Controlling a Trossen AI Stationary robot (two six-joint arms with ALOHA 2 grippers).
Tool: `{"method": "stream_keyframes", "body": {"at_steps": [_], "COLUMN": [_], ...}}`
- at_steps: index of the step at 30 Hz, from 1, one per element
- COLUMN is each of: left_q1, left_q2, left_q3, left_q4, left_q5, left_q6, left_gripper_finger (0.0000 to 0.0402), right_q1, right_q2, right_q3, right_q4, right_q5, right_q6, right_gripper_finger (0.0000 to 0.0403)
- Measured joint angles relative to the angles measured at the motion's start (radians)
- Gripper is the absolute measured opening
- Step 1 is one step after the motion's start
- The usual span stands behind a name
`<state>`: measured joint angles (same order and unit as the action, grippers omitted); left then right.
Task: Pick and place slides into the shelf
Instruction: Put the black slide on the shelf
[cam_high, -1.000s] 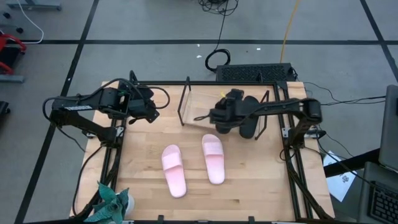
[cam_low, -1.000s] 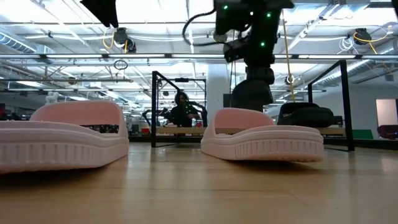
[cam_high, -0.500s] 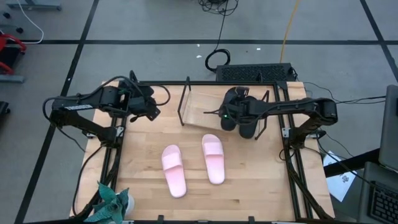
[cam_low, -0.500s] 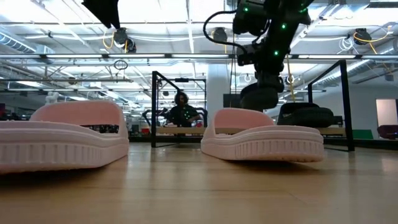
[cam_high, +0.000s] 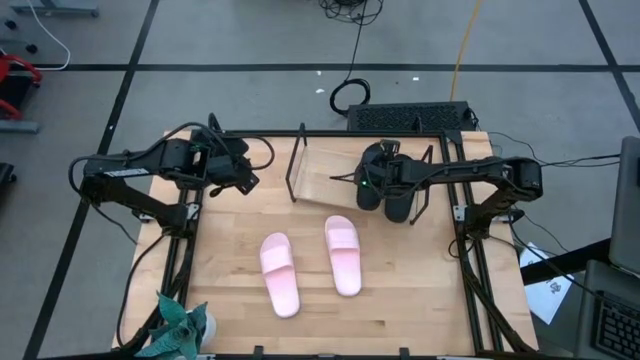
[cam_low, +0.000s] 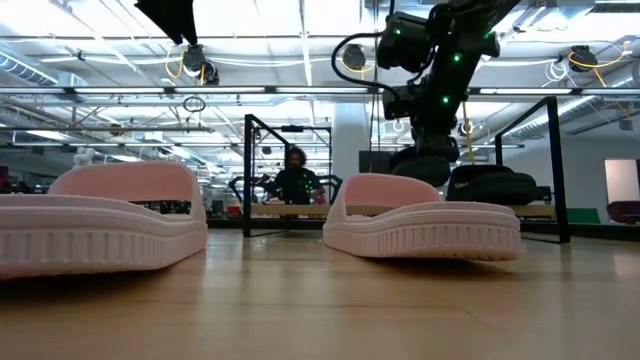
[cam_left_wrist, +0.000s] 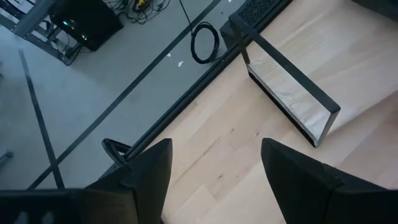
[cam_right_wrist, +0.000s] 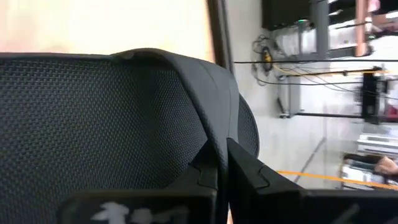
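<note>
My right gripper is shut on a black slide over the right part of the shelf, a rod rack with a wooden board. In the low view the held slide shows beneath the gripper. A second black slide lies in the shelf to its right. Two pale pink slides rest soles down on the table, nearer than the shelf. My left gripper is open, hovering left of the shelf and touching nothing. My right gripper holds the black slide by its broad mesh strap, at the strap's edge. Both fingers show, closed together at the strap's edge. The fingers come from above, slanting from the table's right. The pink slide hides whether the slide touches the board.
A black metal frame runs round the table. A teal bundle sits at the near left corner. A dark box lies beyond the far edge. A person is in the room behind. The shelf's left half shows bare board.
My right gripper has carried the black slide slightly to the right above the shelf, beside the other black slide, then sunk a little. It has stayed shut. The pink slides have not moved.
</note>
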<state>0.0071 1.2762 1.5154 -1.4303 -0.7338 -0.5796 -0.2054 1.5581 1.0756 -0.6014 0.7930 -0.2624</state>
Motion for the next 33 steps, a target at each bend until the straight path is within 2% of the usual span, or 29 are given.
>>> {"method": "stream_keyframes", "body": {"at_steps": [12, 18, 22, 33], "left_q1": [0.0, 0.0, 0.0, 0.0], "left_q2": [0.0, 0.0, 0.0, 0.0], "left_q3": [0.0, 0.0, 0.0, 0.0], "left_q4": [0.038, 0.047, 0.047, 0.047], "left_q5": [0.0, 0.0, 0.0, 0.001], "left_q6": [0.022, 0.027, 0.026, 0.026], "left_gripper_finger": [0.0248, 0.0248, 0.0248, 0.0248], "right_q1": [0.001, -0.008, -0.011, -0.017], "right_q2": [0.0, 0.0, 0.0, 0.007], "right_q3": [-0.055, -0.06, -0.06, -0.06], "right_q4": [0.031, 0.044, 0.047, 0.046], "right_q5": [-0.035, -0.039, -0.084, -0.088], "right_q6": [0.015, 0.018, 0.041, 0.064], "right_gripper_finger": [0.0, 0.0, 0.0, 0.0]}}
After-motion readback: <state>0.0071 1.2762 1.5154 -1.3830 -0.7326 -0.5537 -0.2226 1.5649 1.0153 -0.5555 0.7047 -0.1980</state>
